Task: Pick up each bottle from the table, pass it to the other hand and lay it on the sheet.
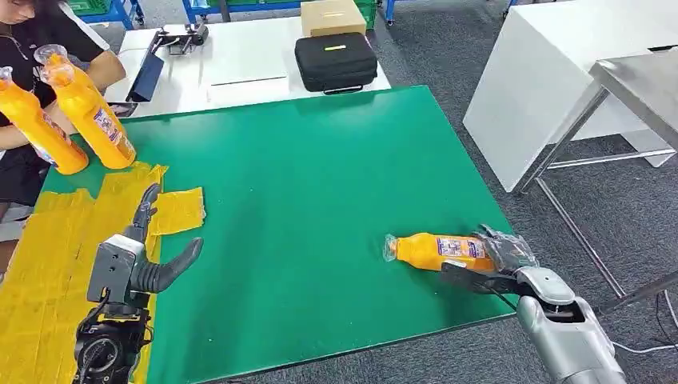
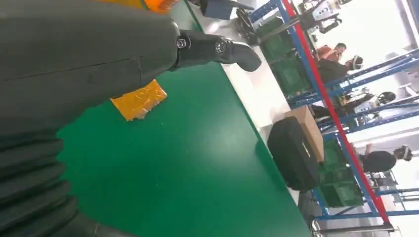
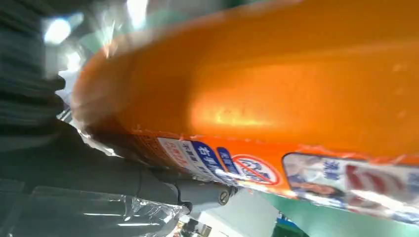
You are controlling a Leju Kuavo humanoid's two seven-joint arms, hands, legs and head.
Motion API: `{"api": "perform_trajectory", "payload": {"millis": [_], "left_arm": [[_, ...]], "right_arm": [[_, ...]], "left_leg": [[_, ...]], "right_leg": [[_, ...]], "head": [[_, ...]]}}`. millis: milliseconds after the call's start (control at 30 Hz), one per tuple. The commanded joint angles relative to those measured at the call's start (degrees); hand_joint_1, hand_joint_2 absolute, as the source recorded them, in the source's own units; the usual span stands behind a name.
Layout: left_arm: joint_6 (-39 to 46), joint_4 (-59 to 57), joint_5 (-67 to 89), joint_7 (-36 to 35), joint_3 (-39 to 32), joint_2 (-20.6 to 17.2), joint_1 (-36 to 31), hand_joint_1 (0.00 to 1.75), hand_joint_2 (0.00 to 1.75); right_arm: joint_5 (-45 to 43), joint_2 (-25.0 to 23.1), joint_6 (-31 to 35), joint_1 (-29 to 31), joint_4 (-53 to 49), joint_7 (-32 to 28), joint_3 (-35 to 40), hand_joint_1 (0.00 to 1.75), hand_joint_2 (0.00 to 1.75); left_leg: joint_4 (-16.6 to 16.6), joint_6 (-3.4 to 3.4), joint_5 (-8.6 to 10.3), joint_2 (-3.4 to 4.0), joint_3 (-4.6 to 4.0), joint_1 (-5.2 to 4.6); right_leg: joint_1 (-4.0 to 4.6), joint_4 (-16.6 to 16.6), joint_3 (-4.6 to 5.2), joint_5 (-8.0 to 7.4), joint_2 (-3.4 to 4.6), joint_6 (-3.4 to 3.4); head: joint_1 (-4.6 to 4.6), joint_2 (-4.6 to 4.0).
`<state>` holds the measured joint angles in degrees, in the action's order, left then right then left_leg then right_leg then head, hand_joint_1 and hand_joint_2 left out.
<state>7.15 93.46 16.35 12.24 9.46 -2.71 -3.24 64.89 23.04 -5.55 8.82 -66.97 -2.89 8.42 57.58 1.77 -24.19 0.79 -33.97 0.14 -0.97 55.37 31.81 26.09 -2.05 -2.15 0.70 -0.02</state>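
Note:
An orange bottle with a printed label lies on its side on the green table, near the front right edge, cap end pointing left. My right hand, partly wrapped in clear film, grips the bottle's base, with a dark finger in front and the others behind. In the right wrist view the bottle sits right against the thumb. My left hand hovers open over the yellow sheet at the table's left side, fingers spread and holding nothing. Its dark finger reaches over the green surface.
A person at the far left holds three more orange bottles upright by the sheet's far end. A small loose yellow piece lies beside the sheet. A black case and a cardboard box sit on the white table behind. A metal table stands right.

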Motion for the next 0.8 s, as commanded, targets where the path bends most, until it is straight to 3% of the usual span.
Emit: {"api": "perform_trajectory", "payload": {"millis": [33, 133, 267, 367, 400, 500, 533, 567, 633, 667, 800], "left_arm": [[0.31, -4.7, -0.58, -0.23, 1.48, -0.19, -2.17, 0.0, 1.75], [0.31, -4.7, -0.58, -0.23, 1.48, -0.19, -2.17, 0.0, 1.75], [0.65, -4.87, -0.88, -0.16, 1.36, -0.07, -2.21, 0.0, 1.75], [0.78, -4.47, -0.92, -0.14, 0.72, 0.15, -1.73, 0.0, 1.75], [0.95, -3.93, -0.81, -0.01, 0.41, 0.33, -1.39, 0.0, 1.75], [-0.86, -0.06, -4.37, -0.27, -0.72, 1.31, 0.83, 0.0, 1.75], [-0.93, 0.62, -4.46, -0.37, -0.72, 1.36, 1.16, 0.0, 1.75], [-3.44, 1.68, -9.25, -1.18, -0.62, 1.8, 1.56, 0.0, 1.75], [-3.58, 2.23, -9.9, -1.64, 0.23, 1.74, 1.47, 0.0, 1.75], [-5.37, 2.3, -11.5, -2.55, 2.3, 0.69, 0.73, 0.0, 1.75], [-10.66, 2.25, -14.36, -3.86, 6.65, -1.3, -1.43, 0.0, 1.75]], "right_arm": [[-0.36, -1.18, -0.84, -1.34, 4.51, 0.13, 3.58, 1.75, 1.75], [-0.36, -1.18, -0.84, -1.34, 4.51, 0.13, 3.58, 1.75, 1.75], [0.27, -1.32, 0.12, -2.45, 2.2, 1.37, 2.96, 1.75, 1.75], [0.66, -2.92, 2.75, -2.92, -0.45, 1.85, 1.34, 1.75, 1.75], [-1.08, -4.67, 6.44, -3.17, -2.39, 1.02, -0.47, 1.75, 1.75], [-14.09, -11.66, 12.98, -4.24, -10.57, -2.53, -5.15, 1.75, 1.75], [-14.47, -11.62, 12.87, -4.37, -11.81, -1.72, -4.35, 1.75, 1.75], [-22.39, -14.5, 18.2, -5.23, -15.07, -5.15, -5.77, 1.75, 1.75], [-24.2, -14.8, 19.2, -6.13, -17.46, -4.91, -4.51, 1.75, 1.75], [-33.55, -17.49, 20.97, -6.91, -20.08, -9.47, -5.01, 1.75, 1.75], [-40.86, -19.22, 21.61, -5.69, -21.03, -12.47, -1.12, 1.75, 1.75]], "left_leg": [[-0.16, -0.12, 0.06, -0.23, 0.05, 0.08], [-0.17, -0.15, 0.02, -0.21, 0.16, 0.08], [-0.14, -0.21, 0.03, -0.3, 0.19, 0.08], [-0.11, -0.28, 0.0, -0.25, 0.14, 0.08], [-0.04, -0.23, -0.03, -0.13, 0.11, 0.08], [-0.05, -0.26, -0.04, 0.0, 0.05, 0.09], [-0.07, -0.27, -0.03, 0.0, 0.01, 0.06], [-0.07, -0.3, -0.08, 0.16, -0.01, 0.07], [-0.02, -0.33, -0.12, 0.2, -0.19, 0.05], [0.0, -0.26, -0.06, 0.04, -0.31, 0.04], [-0.01, -0.29, -0.03, -0.15, -0.33, 0.08]], "right_leg": [[0.07, -0.2, -0.17, -0.03, -0.02, 0.13], [0.07, -0.24, -0.83, -0.05, 0.0, 0.14], [0.08, -0.22, -0.92, -0.04, -0.05, 0.15], [0.12, -0.19, -0.84, -0.05, 0.01, 0.16], [0.12, -0.11, -0.76, -0.05, 0.01, 0.1], [0.12, -0.1, -0.69, -0.07, 0.2, 0.13], [0.1, -0.09, -0.64, -0.08, 0.25, 0.15], [0.09, -0.05, -0.59, -0.07, 0.43, 0.18], [0.07, 0.07, -0.44, -0.02, 0.46, 0.2], [0.07, 0.07, -0.37, -0.03, 0.22, 0.13], [0.09, 0.02, -0.41, 0.08, 0.06, 0.17]], "head": [[-0.02, 0.0], [-0.02, 0.0], [0.0, 0.0], [0.0, 0.0], [-0.02, 0.0], [0.0, 0.0], [-0.02, 0.0], [0.02, 0.0], [-0.02, 0.0], [0.07, 0.0], [0.0, 0.0]]}}
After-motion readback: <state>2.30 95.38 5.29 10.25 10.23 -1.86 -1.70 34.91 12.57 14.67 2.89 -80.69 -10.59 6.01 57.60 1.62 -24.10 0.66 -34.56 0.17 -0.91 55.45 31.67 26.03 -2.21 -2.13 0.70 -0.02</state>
